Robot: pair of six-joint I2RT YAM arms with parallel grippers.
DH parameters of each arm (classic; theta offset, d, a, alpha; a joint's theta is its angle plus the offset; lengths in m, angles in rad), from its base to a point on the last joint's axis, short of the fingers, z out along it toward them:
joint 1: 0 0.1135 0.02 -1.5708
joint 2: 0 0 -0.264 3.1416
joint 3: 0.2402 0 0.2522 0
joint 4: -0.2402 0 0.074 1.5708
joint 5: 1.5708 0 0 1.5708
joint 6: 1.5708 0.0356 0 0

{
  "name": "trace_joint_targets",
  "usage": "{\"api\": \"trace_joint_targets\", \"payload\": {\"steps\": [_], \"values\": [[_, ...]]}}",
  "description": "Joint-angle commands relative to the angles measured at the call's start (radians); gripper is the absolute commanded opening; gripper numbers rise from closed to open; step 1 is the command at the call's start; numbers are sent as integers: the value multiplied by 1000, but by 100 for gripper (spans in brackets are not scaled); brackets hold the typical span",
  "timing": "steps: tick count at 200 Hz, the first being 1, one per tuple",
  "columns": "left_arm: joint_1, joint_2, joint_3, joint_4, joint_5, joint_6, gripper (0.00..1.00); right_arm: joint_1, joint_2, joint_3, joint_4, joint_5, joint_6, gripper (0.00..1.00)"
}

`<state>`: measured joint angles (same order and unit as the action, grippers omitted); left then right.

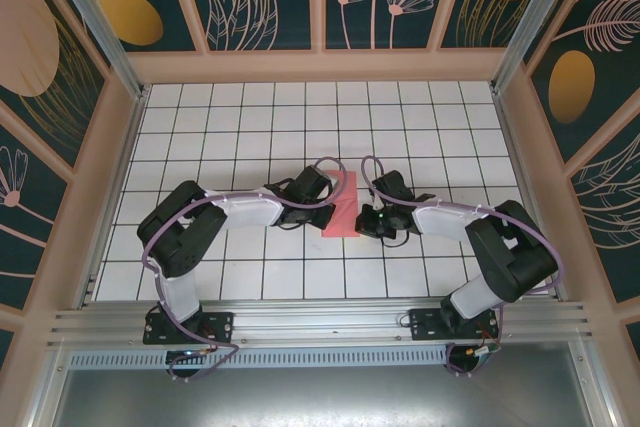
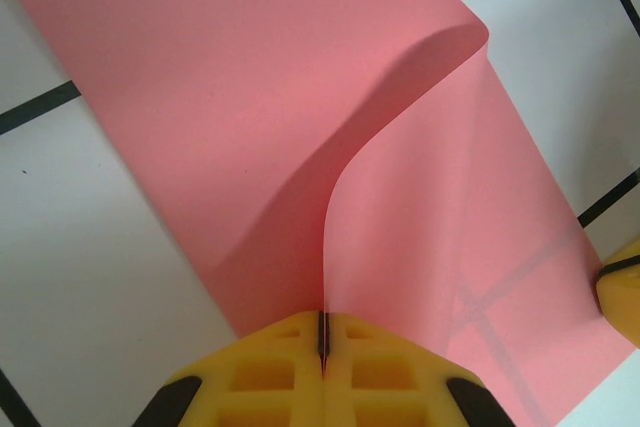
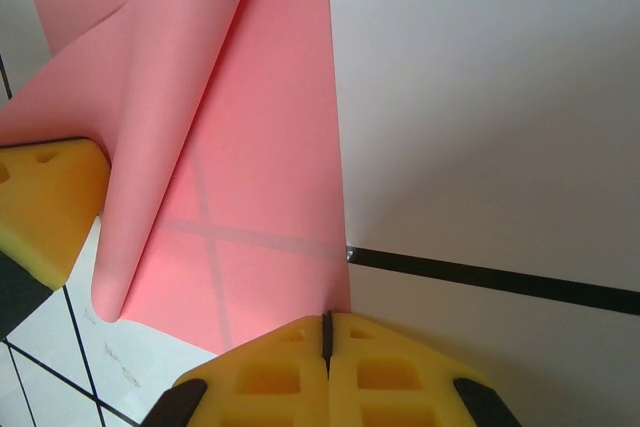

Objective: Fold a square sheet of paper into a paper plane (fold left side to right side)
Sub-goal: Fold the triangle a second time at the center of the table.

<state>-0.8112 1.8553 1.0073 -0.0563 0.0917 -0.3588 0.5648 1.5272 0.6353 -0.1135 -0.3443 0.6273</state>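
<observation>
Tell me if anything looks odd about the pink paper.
Only that the square sheet of paper isn't lying flat: one side arches over in a soft, uncreased curl, its edge pinched in the left gripper. No tears visible.

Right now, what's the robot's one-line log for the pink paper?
sheet: curled partway over | left gripper: shut on lifted edge | right gripper: shut at sheet's edge
</observation>
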Motion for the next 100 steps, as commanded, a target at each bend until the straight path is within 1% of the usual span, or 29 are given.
{"api": "trace_joint_targets", "payload": {"steps": [1, 100], "values": [[6, -9, 19, -12, -26, 23, 1, 11, 38, 4, -72, 34, -20, 0], [7, -23, 20, -12, -37, 30, 1, 11, 38, 7, -83, 39, -23, 0]]}}
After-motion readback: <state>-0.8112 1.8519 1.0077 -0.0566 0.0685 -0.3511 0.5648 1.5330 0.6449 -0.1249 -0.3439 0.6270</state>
